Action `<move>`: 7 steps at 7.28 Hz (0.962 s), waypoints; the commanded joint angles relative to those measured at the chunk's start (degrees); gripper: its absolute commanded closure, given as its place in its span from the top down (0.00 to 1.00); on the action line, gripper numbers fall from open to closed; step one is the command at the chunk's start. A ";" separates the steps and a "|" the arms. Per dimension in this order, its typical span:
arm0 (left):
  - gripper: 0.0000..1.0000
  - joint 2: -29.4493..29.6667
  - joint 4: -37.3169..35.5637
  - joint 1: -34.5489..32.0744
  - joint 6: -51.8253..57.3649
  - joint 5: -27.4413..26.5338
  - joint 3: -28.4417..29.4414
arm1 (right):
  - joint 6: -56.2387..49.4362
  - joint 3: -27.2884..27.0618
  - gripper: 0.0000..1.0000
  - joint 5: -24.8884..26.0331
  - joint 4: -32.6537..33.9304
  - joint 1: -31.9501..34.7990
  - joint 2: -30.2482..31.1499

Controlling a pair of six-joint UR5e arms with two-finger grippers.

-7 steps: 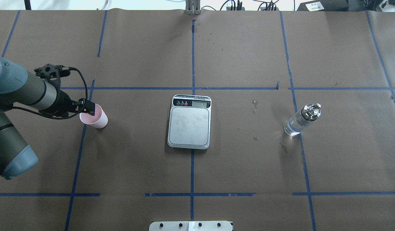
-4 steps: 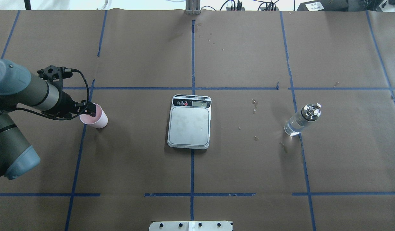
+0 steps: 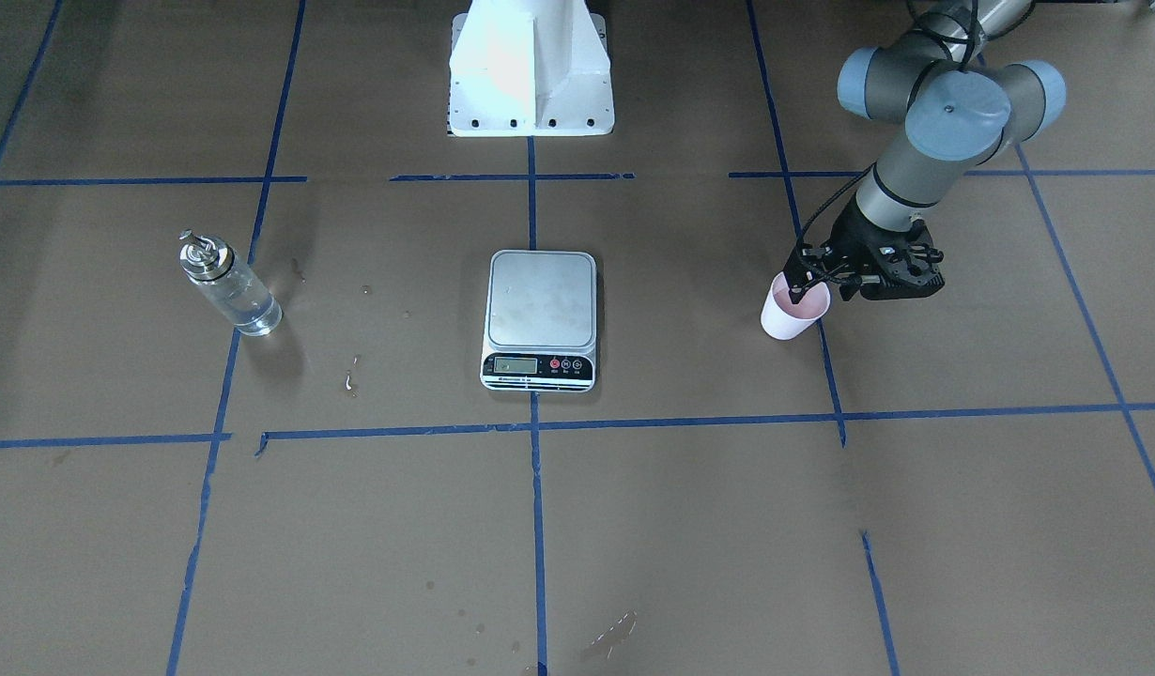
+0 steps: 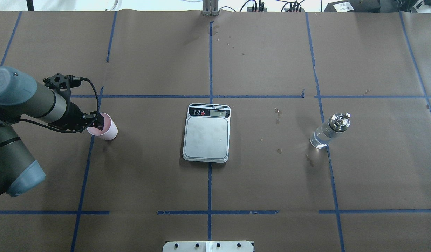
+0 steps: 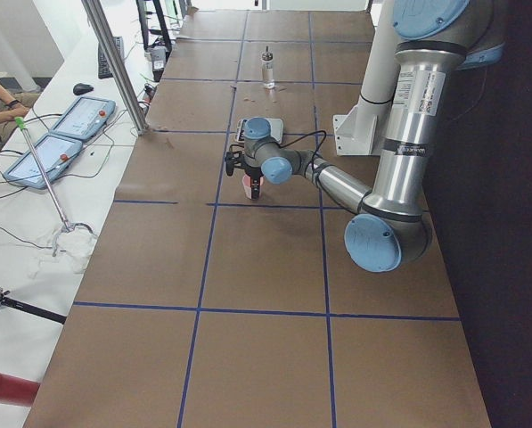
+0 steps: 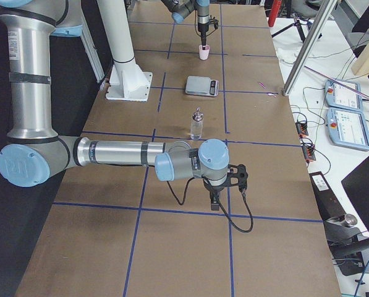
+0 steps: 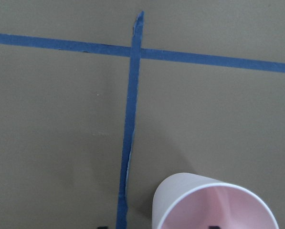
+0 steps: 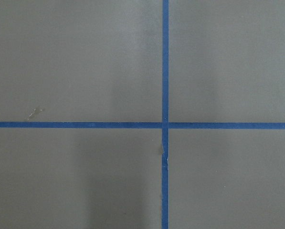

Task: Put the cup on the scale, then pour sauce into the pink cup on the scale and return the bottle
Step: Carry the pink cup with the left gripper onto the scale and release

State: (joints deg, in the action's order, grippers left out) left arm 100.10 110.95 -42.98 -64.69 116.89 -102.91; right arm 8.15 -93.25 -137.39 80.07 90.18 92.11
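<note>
The left gripper (image 4: 97, 121) is set astride the cup (image 4: 110, 131) wall, jaws apart, left of the scale (image 4: 206, 136). For the right gripper (image 6: 214, 203), jaw state cannot be determined.

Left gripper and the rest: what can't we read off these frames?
- left gripper fingertips: cut off by the left wrist view's bottom edge, hidden under its own body overhead; contact with pink cup unclear.
- scale LCD reading: too small in every view.

Left gripper (image 4: 96, 121) mid-left overhead, pointing down, fingers parted; right gripper (image 6: 214, 204) lower centre, right-side view, grip unclear
</note>
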 commanded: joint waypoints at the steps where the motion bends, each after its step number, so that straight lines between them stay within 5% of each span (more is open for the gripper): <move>1: 0.15 0.00 -0.12 0.35 0.09 0.00 0.17 | -0.06 0.00 1.00 -0.07 0.00 0.00 0.00; 2: 0.00 0.00 -0.12 0.35 0.09 0.00 0.43 | -0.06 -0.09 1.00 -0.07 0.00 0.00 -0.09; 4: 0.00 -0.87 -1.08 -0.35 -0.35 0.17 -4.10 | -0.15 -0.09 1.00 -0.07 0.09 0.00 -0.61; 6: 0.00 1.04 -13.07 -1.32 -0.26 0.35 -12.45 | -0.15 -0.09 1.00 -0.16 0.09 0.00 -0.97; 7: 0.00 6.80 -20.88 -1.23 -0.52 0.44 -14.40 | -0.15 -0.09 1.00 -0.16 0.09 0.00 -0.97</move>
State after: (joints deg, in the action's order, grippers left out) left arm 101.88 98.99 -44.13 -65.01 117.24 -113.82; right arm 8.00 -93.34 -137.52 80.15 90.17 91.20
